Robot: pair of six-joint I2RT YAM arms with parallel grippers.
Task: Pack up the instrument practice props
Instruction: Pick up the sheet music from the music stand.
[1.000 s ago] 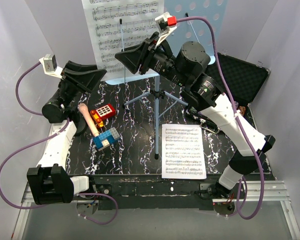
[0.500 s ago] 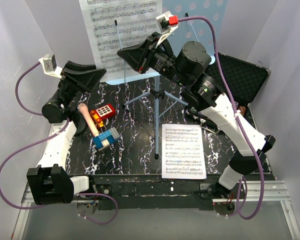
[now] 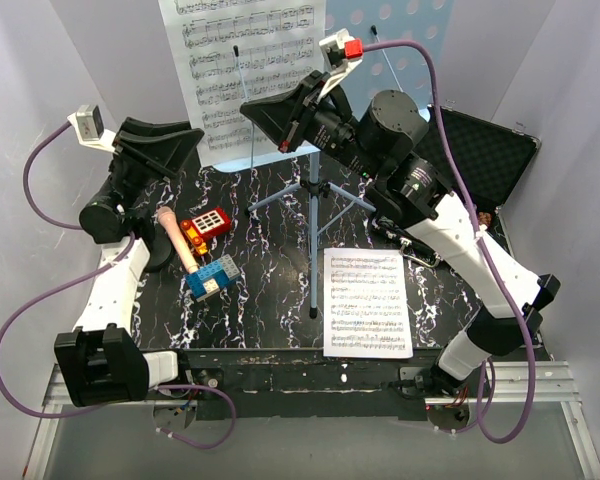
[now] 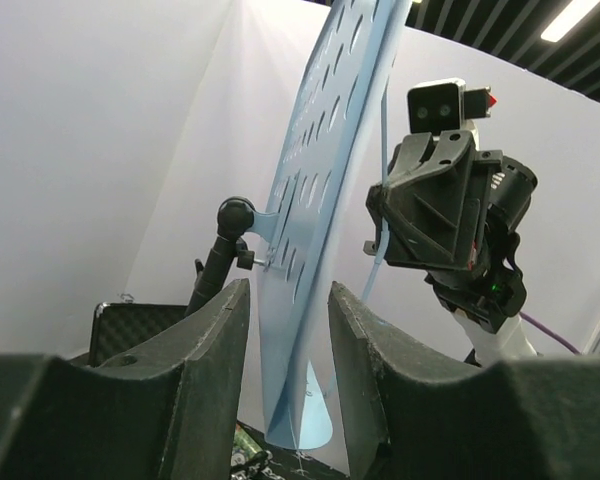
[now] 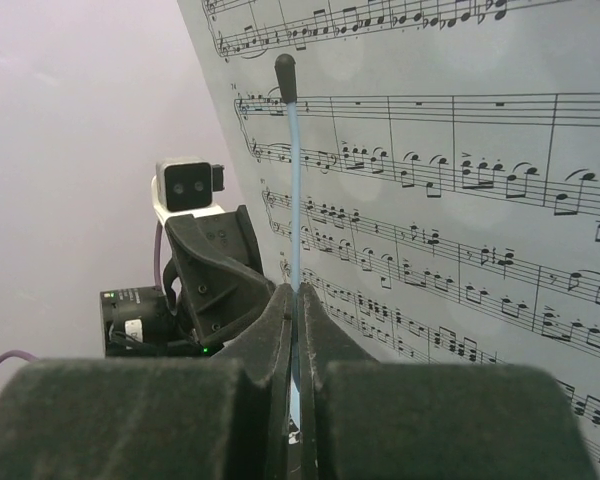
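The light-blue perforated music stand rises at the back on tripod legs. A sheet-music page rests on it. My right gripper is shut on the stand's thin blue page-holder wire, in front of the page. My left gripper is open, and the stand's desk shows edge-on in the gap between its fingers without touching them. A second sheet-music page lies flat on the table. The pale-headed microphone lies under the left arm.
An open black foam-lined case sits at the back right. A red keypad toy and a blue block lie left of the tripod. White walls close in both sides.
My right gripper has closed on the blue page-holder wire. The left gripper has lifted slightly and shifted left; its jaw gap looks the same.
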